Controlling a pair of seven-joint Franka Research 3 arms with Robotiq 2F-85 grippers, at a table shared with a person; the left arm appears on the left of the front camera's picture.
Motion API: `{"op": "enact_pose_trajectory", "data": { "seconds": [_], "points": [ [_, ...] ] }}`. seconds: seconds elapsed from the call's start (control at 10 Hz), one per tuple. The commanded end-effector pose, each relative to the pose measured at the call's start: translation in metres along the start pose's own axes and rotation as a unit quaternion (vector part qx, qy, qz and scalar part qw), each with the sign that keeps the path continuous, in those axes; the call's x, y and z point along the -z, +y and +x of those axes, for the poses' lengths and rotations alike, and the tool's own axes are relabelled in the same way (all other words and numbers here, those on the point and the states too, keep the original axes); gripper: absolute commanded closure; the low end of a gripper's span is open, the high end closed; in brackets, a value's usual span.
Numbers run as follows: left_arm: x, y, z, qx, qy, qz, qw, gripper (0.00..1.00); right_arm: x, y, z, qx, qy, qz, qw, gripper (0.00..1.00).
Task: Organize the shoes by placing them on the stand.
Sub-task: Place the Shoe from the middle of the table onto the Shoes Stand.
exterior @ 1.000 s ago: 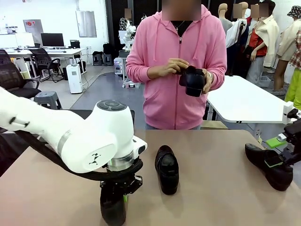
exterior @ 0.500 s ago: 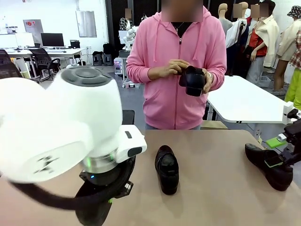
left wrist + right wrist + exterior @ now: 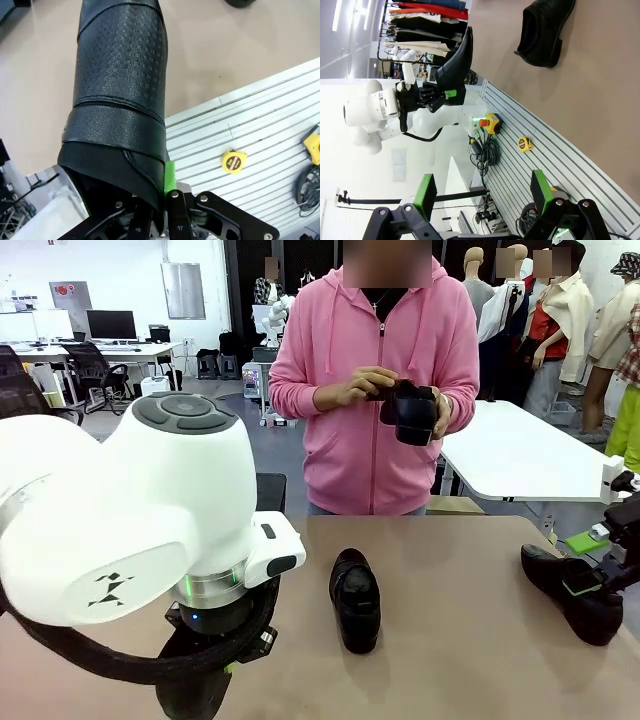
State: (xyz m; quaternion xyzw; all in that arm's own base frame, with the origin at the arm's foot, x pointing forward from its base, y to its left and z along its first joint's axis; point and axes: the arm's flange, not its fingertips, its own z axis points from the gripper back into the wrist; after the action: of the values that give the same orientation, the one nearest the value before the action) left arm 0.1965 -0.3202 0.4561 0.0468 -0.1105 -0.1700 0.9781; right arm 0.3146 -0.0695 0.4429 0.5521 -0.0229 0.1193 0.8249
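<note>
You're mid-carry: your left gripper [image 3: 162, 186] is clamped on the collar of 1 shoe [image 3: 120, 75] held roughly level, toe pointing sideways from its fingers, your right gripper [image 3: 484, 188] gapes wide and empty, so next it likely needs lowering level onto the stand.

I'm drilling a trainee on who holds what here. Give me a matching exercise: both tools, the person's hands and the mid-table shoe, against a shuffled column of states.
Column one
1. left tool
2. right tool
3. person's hands
4. mid-table shoe

Column two
a. lying on the table, nothing touching it
b. shut on the lifted shoe
c. open, holding nothing
d. holding the chest-high shoe

Pairs: 1-b, 2-c, 3-d, 4-a
</note>
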Motion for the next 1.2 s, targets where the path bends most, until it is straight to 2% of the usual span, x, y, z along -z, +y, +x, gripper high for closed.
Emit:
{"op": "enact_pose_trajectory", "data": {
  "seconds": [0.0,0.1,0.2,0.3,0.4,0.5,0.6,0.7,0.8,0.9,1.0,1.1],
  "points": [
    [-0.004,0.004,0.020,-0.049,-0.026,0.006,0.998,1.00,-0.002,0.002,0.003,-0.015,-0.007,0.010,1.000,0.00],
    [-0.008,0.024,0.060,-0.148,-0.055,0.028,0.987,1.00,-0.002,0.002,0.003,-0.015,-0.007,0.010,1.000,0.00],
    [-0.012,0.053,0.097,-0.190,-0.071,0.054,0.978,1.00,-0.002,0.002,0.003,-0.015,-0.007,0.010,1.000,0.00],
    [-0.009,0.087,0.138,-0.188,-0.082,0.082,0.975,1.00,-0.002,0.002,0.003,-0.015,-0.007,0.010,1.000,0.00],
    [0.002,0.130,0.183,-0.139,-0.107,0.085,0.981,1.00,-0.002,0.002,0.003,-0.015,-0.007,0.010,1.000,0.00],
    [0.016,0.163,0.214,-0.127,-0.111,0.078,0.983,1.00,-0.002,0.002,0.003,-0.015,-0.007,0.010,1.000,0.00],
    [0.026,0.188,0.238,-0.141,-0.112,0.081,0.980,1.00,-0.002,0.002,0.003,-0.015,-0.007,0.010,1.000,0.00],
    [0.037,0.206,0.257,-0.156,-0.108,0.077,0.979,1.00,-0.002,0.002,0.003,-0.015,-0.007,0.010,1.000,0.00],
    [0.044,0.212,0.267,-0.154,-0.104,0.054,0.981,1.00,-0.002,0.002,0.003,-0.015,-0.007,0.010,1.000,0.00],
    [0.045,0.215,0.273,-0.178,-0.100,0.022,0.979,1.00,-0.002,0.002,0.003,-0.015,-0.007,0.010,1.000,0.00],
    [0.056,0.227,0.256,-0.153,-0.100,0.072,0.981,1.00,-0.002,0.002,0.003,-0.015,-0.007,0.010,1.000,0.00],
    [0.056,0.227,0.256,-0.153,-0.100,0.072,0.981,1.00,-0.002,0.002,0.003,-0.015,-0.007,0.010,1.000,0.00]
  ]
}}
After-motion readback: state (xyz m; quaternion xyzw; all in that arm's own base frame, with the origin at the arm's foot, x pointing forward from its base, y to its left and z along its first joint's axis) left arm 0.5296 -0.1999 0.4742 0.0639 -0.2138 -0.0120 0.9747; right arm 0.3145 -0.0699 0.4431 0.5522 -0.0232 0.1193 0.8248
